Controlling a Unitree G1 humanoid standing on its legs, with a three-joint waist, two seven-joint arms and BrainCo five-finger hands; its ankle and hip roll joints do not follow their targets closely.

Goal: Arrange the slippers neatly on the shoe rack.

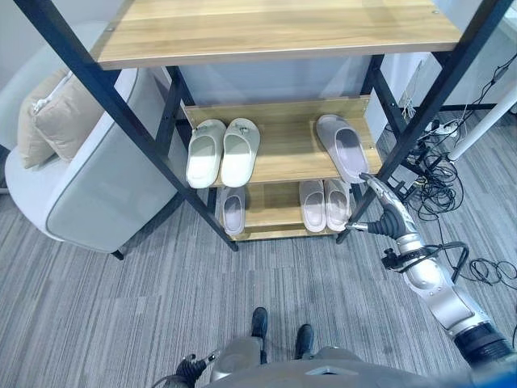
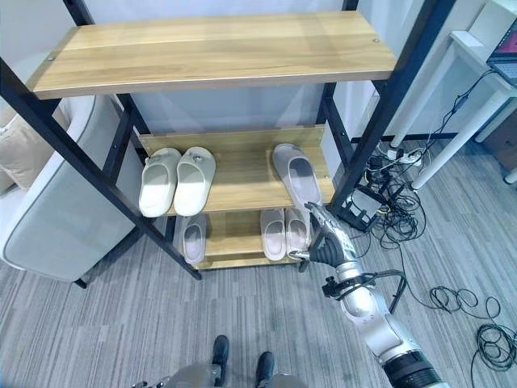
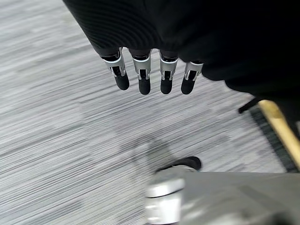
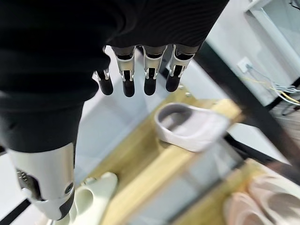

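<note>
Slippers sat on the two lower shelves of the shoe rack [image 1: 283,28], six in all. On the middle shelf [image 1: 291,158], a cream pair [image 1: 222,152] lay side by side at the left, toes to the far side, and a single lilac slipper [image 1: 342,145] lay alone at the right, turned a little askew toward the near right corner. On the bottom shelf, one lilac slipper [image 1: 233,210] lay at the left and a pale pink pair [image 1: 324,204] at the right, partly under the shelf above.

By their look these were moulded foam slides: light, springy rather than stiff, unlikely to break and dull enough not to slip much. The broad strap over the toe looked like the best hold, fingers through the opening and thumb on top; the heel edge would do for nudging one straight.

The right hand [image 2: 327,238] hovered just near of the rack's right front post, close to the askew lilac slipper, fingers straight and holding nothing. The left hand [image 3: 152,77] hung low over the grey carpet [image 1: 242,283], fingers likewise straight and empty. A grey armchair [image 1: 97,186] stood left of the rack.
</note>
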